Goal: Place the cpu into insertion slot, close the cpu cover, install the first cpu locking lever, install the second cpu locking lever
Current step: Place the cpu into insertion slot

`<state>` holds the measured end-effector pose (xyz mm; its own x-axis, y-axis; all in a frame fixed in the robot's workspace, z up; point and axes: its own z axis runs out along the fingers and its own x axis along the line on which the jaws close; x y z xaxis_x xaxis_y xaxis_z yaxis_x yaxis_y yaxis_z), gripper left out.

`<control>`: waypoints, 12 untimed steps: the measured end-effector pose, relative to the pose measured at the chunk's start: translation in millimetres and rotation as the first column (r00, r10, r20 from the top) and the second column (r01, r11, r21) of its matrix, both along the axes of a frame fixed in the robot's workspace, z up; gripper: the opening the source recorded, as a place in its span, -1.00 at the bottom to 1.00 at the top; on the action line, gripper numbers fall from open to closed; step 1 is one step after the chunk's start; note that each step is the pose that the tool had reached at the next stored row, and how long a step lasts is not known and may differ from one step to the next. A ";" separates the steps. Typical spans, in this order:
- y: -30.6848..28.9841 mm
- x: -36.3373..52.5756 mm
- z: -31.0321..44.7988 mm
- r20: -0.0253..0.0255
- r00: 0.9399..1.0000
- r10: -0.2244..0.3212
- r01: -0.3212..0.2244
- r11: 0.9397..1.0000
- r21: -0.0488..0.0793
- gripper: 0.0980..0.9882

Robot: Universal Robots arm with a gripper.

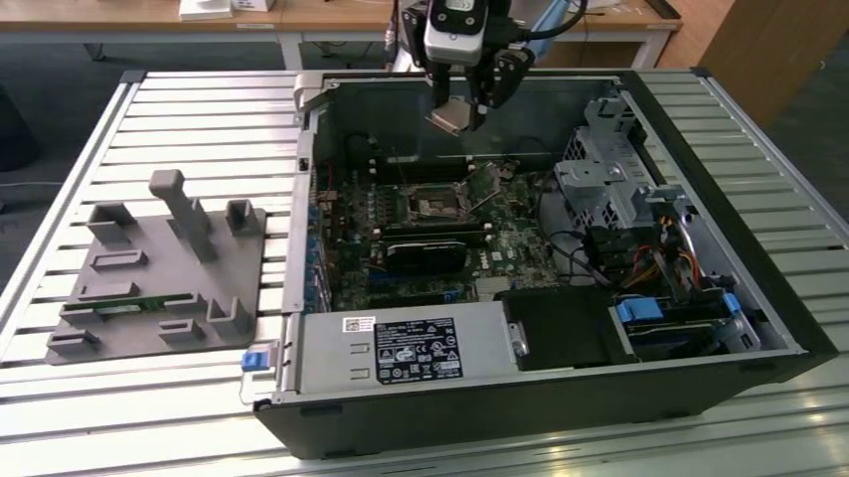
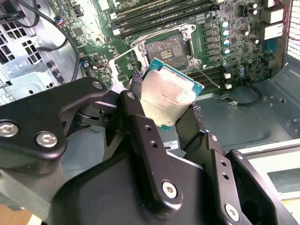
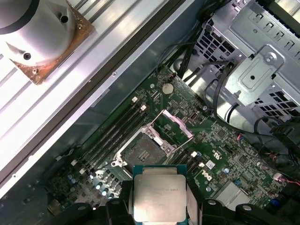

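Cpu (image 2: 171, 96) first: where is it?
— Pinched in the gripper (image 2: 164, 97). Two black fingers (image 2: 135, 96) are closed onto opposite edges of it, no wider apart than the chip itself, and its silver top faces both wrist views
— And the insertion slot (image 3: 143, 152)?
— Bare, with nothing seated in it. The cpu hangs in the air above the slot, not touching it. The exterior view gives that gap: the chip is up near the level of the case's rim, and the slot is down on the green board
— What do the wrist views add?
— The first wrist view shows the cpu cover (image 3: 179, 124) standing open along one side of the slot. The second wrist view shows a thin wire lever (image 2: 208, 77) standing raised, out away from the slot's corner
— Any writing?
— Fine print on the cpu's top, too small for me to make out. There is also a black label with white marks on a grey box (image 1: 405, 350), inside the case and well apart from the slot
— Containers?
— The computer case (image 1: 531, 412) lies open and holds the board. Long black memory slots (image 3: 117, 126) run just beside the insertion slot, and a metal drive cage (image 3: 262, 79) sits further from it. Outside the case, well apart from the slot, a grey holder (image 1: 159, 283) carries a green strip (image 1: 133, 304) in one of its grooves
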<state>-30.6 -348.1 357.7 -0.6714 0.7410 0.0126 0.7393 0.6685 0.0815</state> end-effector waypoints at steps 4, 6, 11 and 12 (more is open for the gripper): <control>0.0 0.0 -0.6 0.000 1.000 -0.022 0.022 1.000 -0.002 -0.01; 0.0 0.0 -0.7 0.000 0.999 -0.032 0.032 0.999 -0.002 -0.01; 0.0 0.0 -1.3 0.000 0.999 -0.046 0.046 0.999 -0.002 -0.01; 0.0 0.0 -1.4 0.000 0.999 -0.049 0.049 0.999 -0.002 -0.01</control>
<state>-30.5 -348.1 356.3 -0.6344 0.7729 0.0109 0.7710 0.6318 0.0799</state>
